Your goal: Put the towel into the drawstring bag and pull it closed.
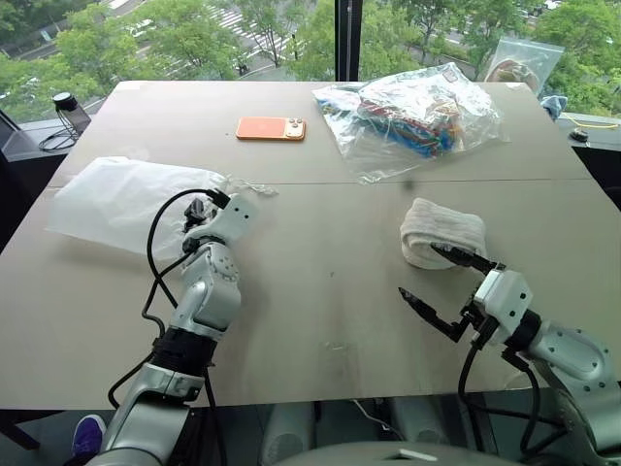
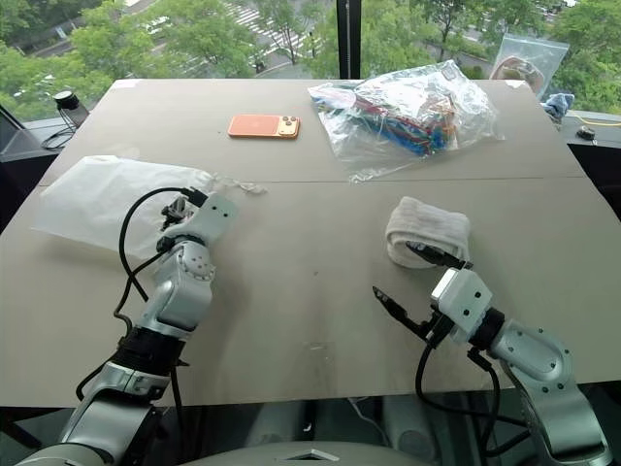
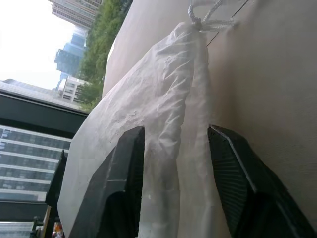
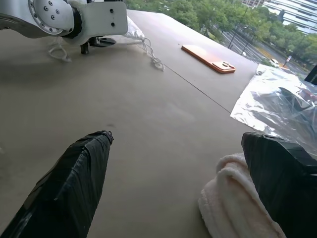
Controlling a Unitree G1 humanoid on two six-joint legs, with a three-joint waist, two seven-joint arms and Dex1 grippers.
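**Other things on and around the worktop**

A big grey-brown worktop (image 1: pixel 320 291) is seen, with a thin line running across its middle. An orange phone (image 1: pixel 271 128) is laid flat near the far edge. To the right of it, a clear crinkly plastic bag (image 1: pixel 412 116) full of colourful bits is spread out. Another clear bag (image 1: pixel 522 64) is propped at the far right corner. Green trees (image 1: pixel 194 39) are seen outside the window.
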